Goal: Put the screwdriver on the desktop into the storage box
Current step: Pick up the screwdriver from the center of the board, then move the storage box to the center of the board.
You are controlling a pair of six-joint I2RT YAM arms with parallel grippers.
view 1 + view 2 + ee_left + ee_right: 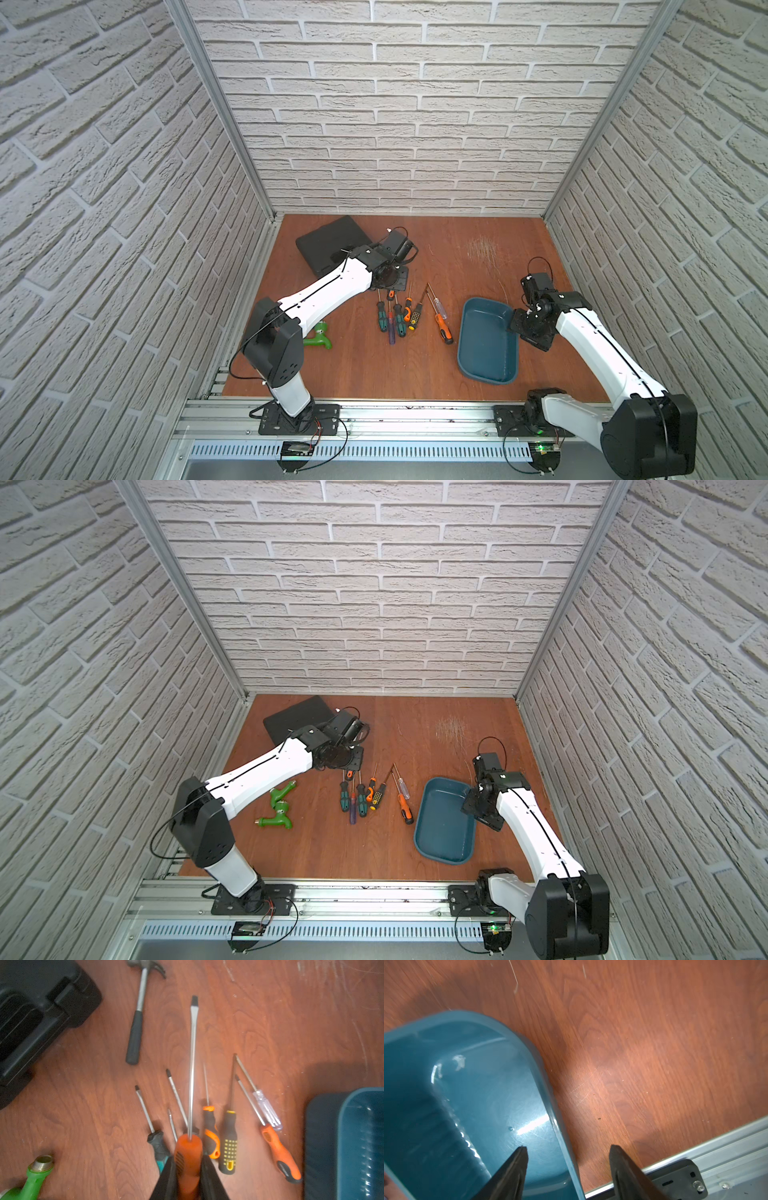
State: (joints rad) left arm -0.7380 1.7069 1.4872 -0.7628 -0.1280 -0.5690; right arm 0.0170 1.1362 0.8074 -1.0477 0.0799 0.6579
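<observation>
Left claw [188, 1159] is clenched on the long orange-handled screwdriver [192, 1084] above the other screwdrivers [228, 1140] lying on the desktop [270, 1032], my right claw [566, 1147] gapes astride the wall of the empty storage box [477, 1095], so I judge the pick done and every delivery left.

desktop [374, 365] under screwdrivers [414, 319], storage box [488, 349]

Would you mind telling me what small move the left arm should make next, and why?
Probably carry the orange-handled screwdriver across toward the storage box: the left gripper is shut on its handle, the box holds no screwdriver yet, and the right gripper, jaws apart, straddles the box's rim.
</observation>
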